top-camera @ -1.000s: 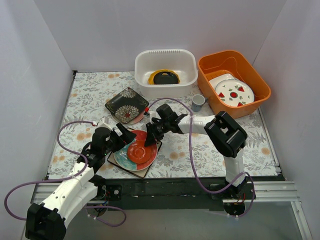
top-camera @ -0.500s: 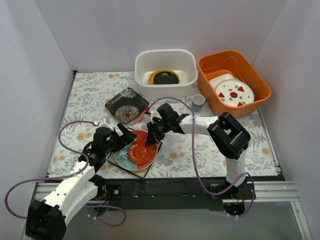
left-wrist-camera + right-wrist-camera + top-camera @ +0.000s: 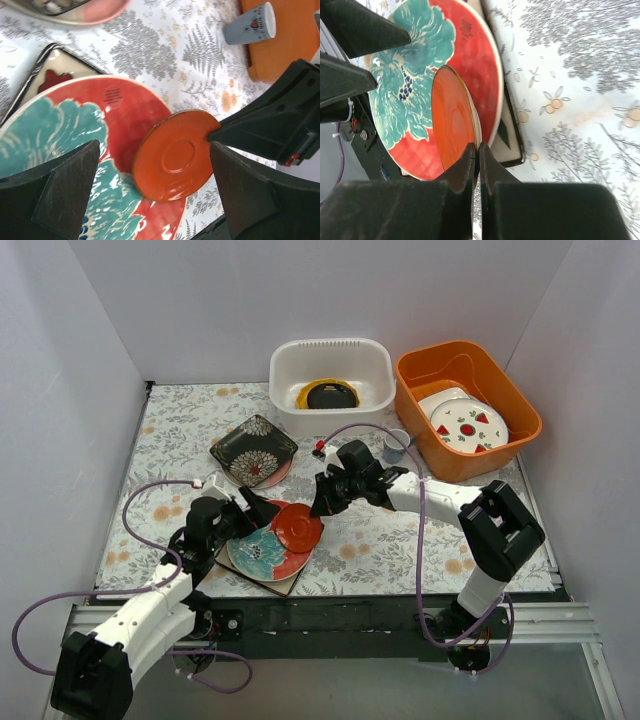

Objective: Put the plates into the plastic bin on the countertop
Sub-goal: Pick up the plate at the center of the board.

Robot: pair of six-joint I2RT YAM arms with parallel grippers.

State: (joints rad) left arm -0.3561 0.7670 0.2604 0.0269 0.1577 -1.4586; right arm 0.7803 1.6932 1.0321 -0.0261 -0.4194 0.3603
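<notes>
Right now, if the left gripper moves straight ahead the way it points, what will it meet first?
Probably the small red plate, which the right gripper holds by its rim over the teal-and-red plate; depth is unclear.

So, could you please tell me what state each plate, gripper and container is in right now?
right gripper: shut on the small red plate's rim.
small red plate: tilted above the teal and red plate.
left gripper: open, empty.
teal and red plate: flat on a square plate.
white bin: holds a dark plate on a yellow plate.
black flowered plate: resting on a pink plate.
cup: upright.
</notes>
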